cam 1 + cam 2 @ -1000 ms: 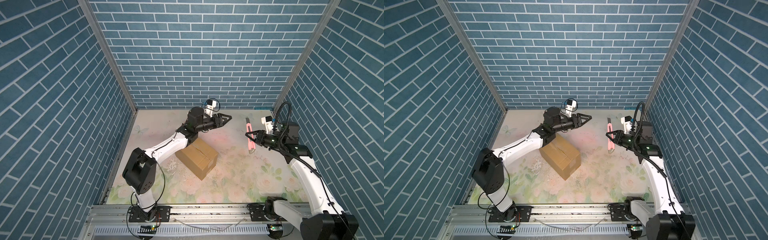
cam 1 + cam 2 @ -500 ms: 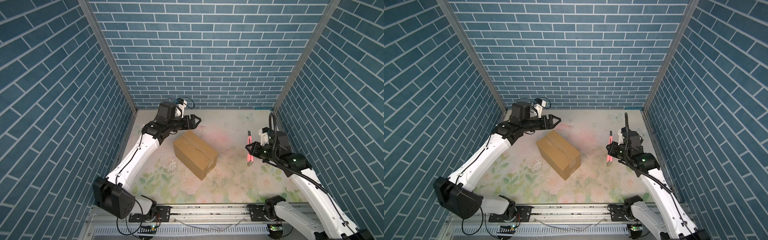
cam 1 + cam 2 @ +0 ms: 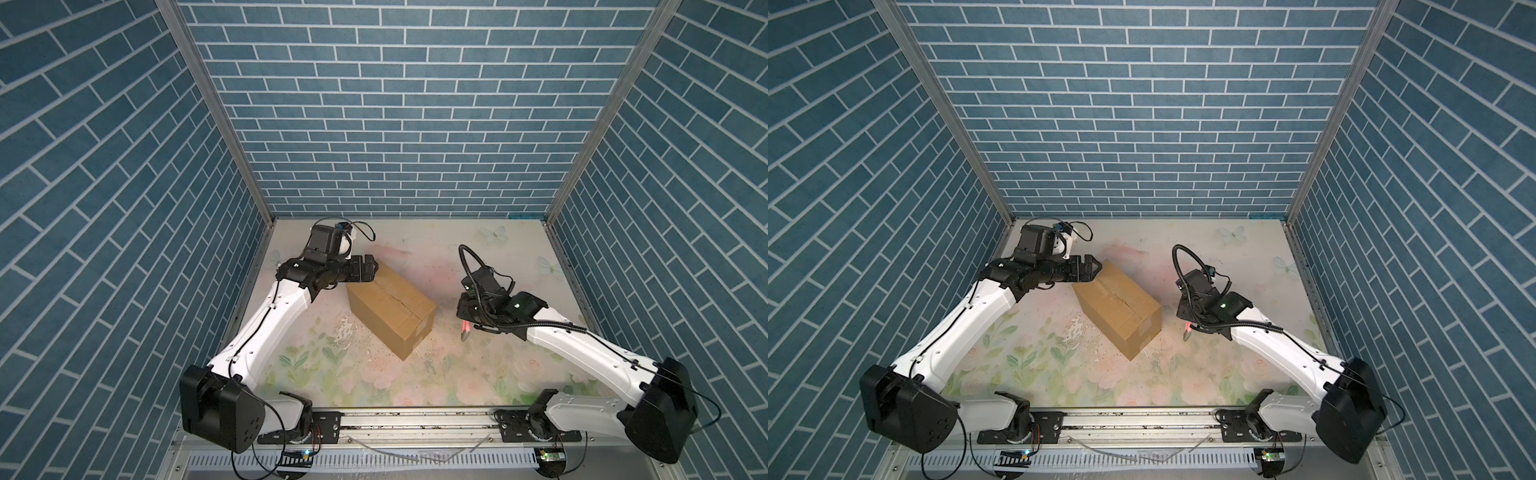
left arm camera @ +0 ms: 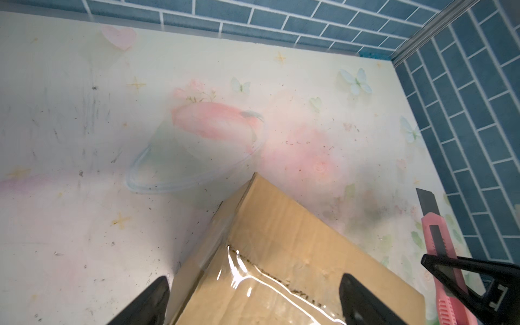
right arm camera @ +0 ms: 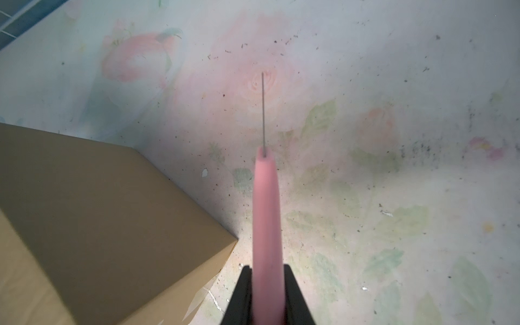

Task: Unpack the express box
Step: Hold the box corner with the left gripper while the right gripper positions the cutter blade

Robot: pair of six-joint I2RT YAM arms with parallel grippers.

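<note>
The express box (image 3: pixel 390 305) (image 3: pixel 1117 305), a plain brown carton with clear tape along its seam, lies slantwise in the middle of the mat in both top views. My left gripper (image 3: pixel 371 269) (image 3: pixel 1093 266) (image 4: pixel 254 281) is open at the box's far left end. One of its fingers is over the box (image 4: pixel 281 247) top and the other over the mat beside it, and I cannot tell whether they touch. My right gripper (image 3: pixel 468 320) (image 3: pixel 1192 323) (image 5: pixel 267 270) is shut on a pink knife (image 5: pixel 266 211) (image 4: pixel 437 247) (image 3: pixel 464 332), blade out, just right of the box (image 5: pixel 98 211).
A floral mat (image 3: pixel 415 374) covers the floor, with white scraps (image 3: pixel 345 332) left of the box. Blue brick walls (image 3: pixel 399 124) enclose the back and both sides. A metal rail (image 3: pixel 415 419) runs along the front.
My left arm swung left and came down to the box's far end, its jaws opening wider. My right arm brought the knife forward and down beside the box.
</note>
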